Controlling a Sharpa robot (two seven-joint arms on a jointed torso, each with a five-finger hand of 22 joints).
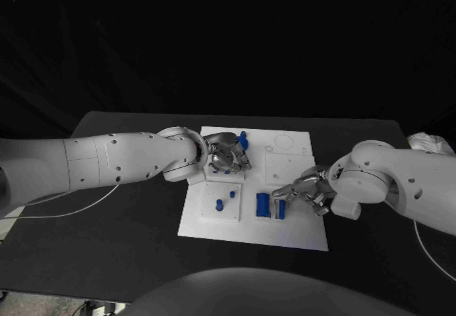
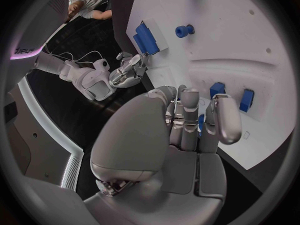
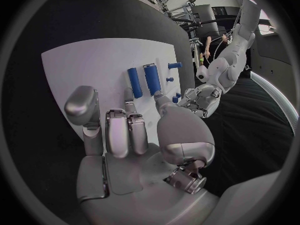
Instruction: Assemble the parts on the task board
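Black table [image 1: 124, 230], dark room behind; white task board [image 1: 294, 227] at centre.

Left hand [image 1: 228, 156] over the board's far half, fingers curled in close together. Something blue shows between them in the left wrist view, but whether it is pinched — cannot tell. Tall blue part [image 1: 243, 139] stands just beyond its fingertips.

Right hand [image 1: 306, 192] over the board's near half, fingers loosely apart, holding nothing. Two blue bars [image 1: 269, 207] lie side by side just past its fingertips, one fingertip near or touching the closer bar. Small blue peg [image 1: 219, 205] stands beyond them.

Judgement: parts look small, rigid, light, smooth plastic — likely slippery. Best taken by a pinch across a bar's long flat sides, mid-length.
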